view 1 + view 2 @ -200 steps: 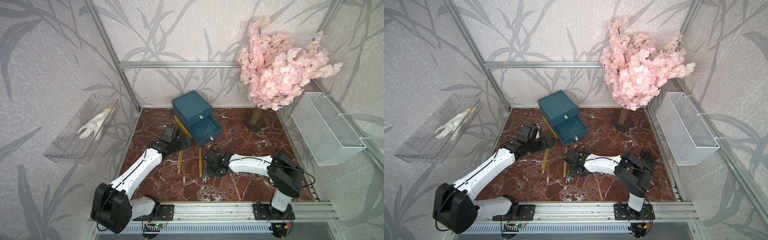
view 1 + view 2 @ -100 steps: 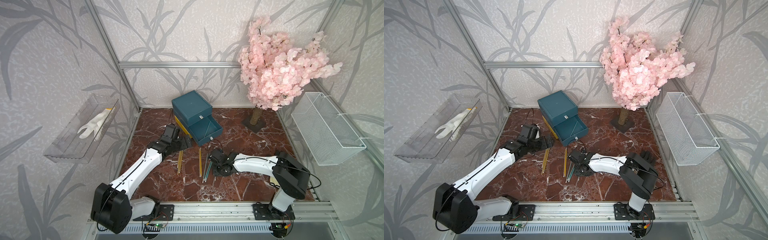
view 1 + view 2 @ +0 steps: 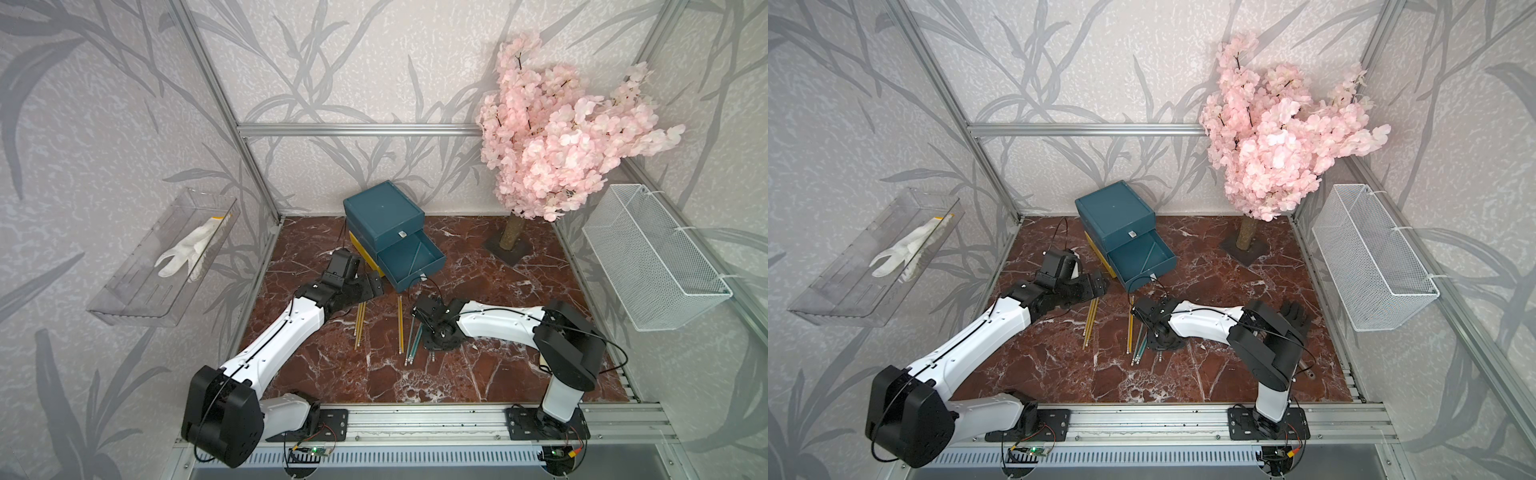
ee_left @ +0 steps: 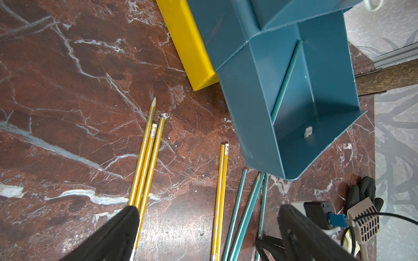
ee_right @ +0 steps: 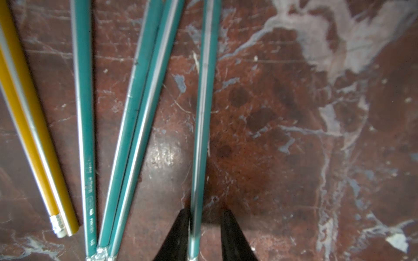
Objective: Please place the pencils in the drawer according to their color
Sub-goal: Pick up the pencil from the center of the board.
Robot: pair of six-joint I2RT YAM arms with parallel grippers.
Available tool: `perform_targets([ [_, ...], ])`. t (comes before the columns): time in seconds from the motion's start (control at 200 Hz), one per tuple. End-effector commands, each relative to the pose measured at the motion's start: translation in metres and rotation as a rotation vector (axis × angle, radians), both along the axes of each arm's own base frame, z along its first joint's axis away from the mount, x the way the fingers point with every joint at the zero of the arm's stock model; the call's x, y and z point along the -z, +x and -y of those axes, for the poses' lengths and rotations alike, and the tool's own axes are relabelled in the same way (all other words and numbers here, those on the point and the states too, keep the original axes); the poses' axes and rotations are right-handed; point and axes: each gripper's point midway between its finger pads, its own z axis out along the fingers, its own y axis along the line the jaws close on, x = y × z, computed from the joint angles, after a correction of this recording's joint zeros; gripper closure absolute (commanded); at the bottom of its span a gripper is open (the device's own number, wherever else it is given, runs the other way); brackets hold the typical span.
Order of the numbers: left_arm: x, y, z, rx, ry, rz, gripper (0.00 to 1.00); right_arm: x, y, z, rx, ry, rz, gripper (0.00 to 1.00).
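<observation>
R gripper (image 5: 204, 214) sits low over the marble tabletop (image 5: 294, 135), jaws narrow but not clamped, straddling a single teal pencil (image 5: 201, 113): one finger (image 5: 178, 235) touches it, w/ a gap on the other side. Three more teal pencils (image 5: 140, 113) & a yellow pair (image 5: 29, 117) lie just beside. L gripper (image 4: 208, 235) is spread wide above three yellow pencils (image 4: 147, 162). Drawer (image 3: 386, 212) stands at the back, its middle teal tier (image 3: 411, 259) pulled out w/ a stored teal pencil (image 4: 287, 76) inside

Leaf-patterned walls (image 3: 374, 62), red marble floor (image 3: 478, 374)
</observation>
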Motion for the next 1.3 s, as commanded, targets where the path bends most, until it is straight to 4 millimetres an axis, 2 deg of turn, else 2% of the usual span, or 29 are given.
perform_targets([
  [0.0,-0.005,-0.001,-0.003,-0.001,0.001,0.023,0.00,0.014,-0.007,0.010,-0.001,-0.090,-0.043,0.77],
  [0.245,-0.004,-0.001,-0.003,0.000,0.006,0.021,0.00,0.023,-0.009,0.013,0.004,-0.126,-0.063,0.83],
  [0.49,-0.004,-0.001,-0.003,0.000,0.012,0.019,0.00,0.034,-0.011,0.013,0.022,-0.139,-0.087,1.00],
  [0.67,-0.003,0.000,-0.003,0.004,0.015,0.012,0.00,0.032,-0.010,0.022,0.072,-0.091,-0.092,1.00],
  [0.73,-0.002,0.000,-0.001,0.009,0.009,0.007,0.00,0.028,-0.013,0.020,0.089,-0.035,-0.093,1.00],
  [0.755,-0.003,0.000,0.000,0.014,0.006,0.007,0.00,0.026,-0.006,0.025,0.132,-0.007,-0.093,1.00],
  [0.9,-0.006,0.004,0.006,0.036,-0.004,0.010,0.00,0.015,-0.004,0.028,0.205,0.130,-0.083,1.00],
  [0.92,-0.007,0.004,0.006,0.038,-0.006,0.012,0.00,0.006,-0.002,0.028,0.211,0.161,-0.070,1.00],
  [1.13,-0.018,0.010,0.021,0.071,-0.048,0.020,0.00,-0.020,0.007,0.036,0.267,0.272,-0.025,1.00],
  [1.295,-0.017,0.011,0.036,0.096,-0.071,0.008,0.00,-0.046,0.018,0.040,0.303,0.349,0.028,1.00],
])
